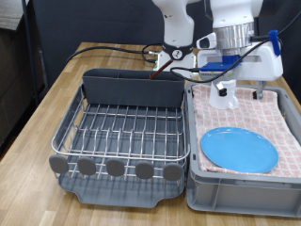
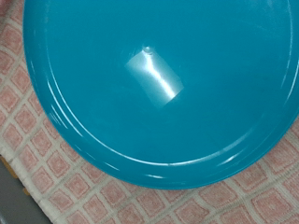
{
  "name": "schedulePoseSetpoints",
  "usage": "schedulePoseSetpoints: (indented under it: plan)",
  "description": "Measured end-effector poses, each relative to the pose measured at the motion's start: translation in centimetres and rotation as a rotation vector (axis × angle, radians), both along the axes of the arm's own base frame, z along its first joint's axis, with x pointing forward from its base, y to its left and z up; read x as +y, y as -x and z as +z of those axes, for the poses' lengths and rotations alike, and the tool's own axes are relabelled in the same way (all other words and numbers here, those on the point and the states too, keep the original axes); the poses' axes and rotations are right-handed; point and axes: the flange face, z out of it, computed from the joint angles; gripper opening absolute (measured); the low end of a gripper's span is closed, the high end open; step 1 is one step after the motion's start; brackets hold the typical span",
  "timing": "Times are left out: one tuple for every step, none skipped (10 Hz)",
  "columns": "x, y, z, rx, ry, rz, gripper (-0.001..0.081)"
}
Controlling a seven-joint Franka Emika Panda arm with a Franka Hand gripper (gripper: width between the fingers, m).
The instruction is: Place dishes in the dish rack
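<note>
While the gripper [image 1: 239, 91] hangs above the grey tub [image 1: 240, 184], jaws open, blue plate [image 1: 239, 149] lies flat on pink checked cloth [image 1: 273, 115]; dish rack [image 1: 122, 132] beside it.

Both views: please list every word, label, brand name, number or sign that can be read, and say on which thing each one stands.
No readable text in either view.
Blue plate: plain; the wrist view shows only a light glare.
Checked cloth: pattern only.
Dish rack: no label visible.
Tool: blue and white parts, any marking too small to read.
</note>
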Motion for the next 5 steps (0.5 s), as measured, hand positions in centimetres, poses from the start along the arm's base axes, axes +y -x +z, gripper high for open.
schedulePoseSetpoints:
  plan:
    - [-0.6,0.1,-0.5,-0.016,-0.015,0.012,0.0802]
    - [-0.9,0.3,-1.1,-0.022,-0.007,0.015,0.0802]
    - [-1.3,0.6,-1.7,-0.026,-0.007,0.007,0.0802]
    - [-1.6,0.9,-2.4,-0.034,-0.01,0.006,0.0802]
    - [-1.8,1.1,-2.9,-0.042,-0.011,0.008,0.0802]
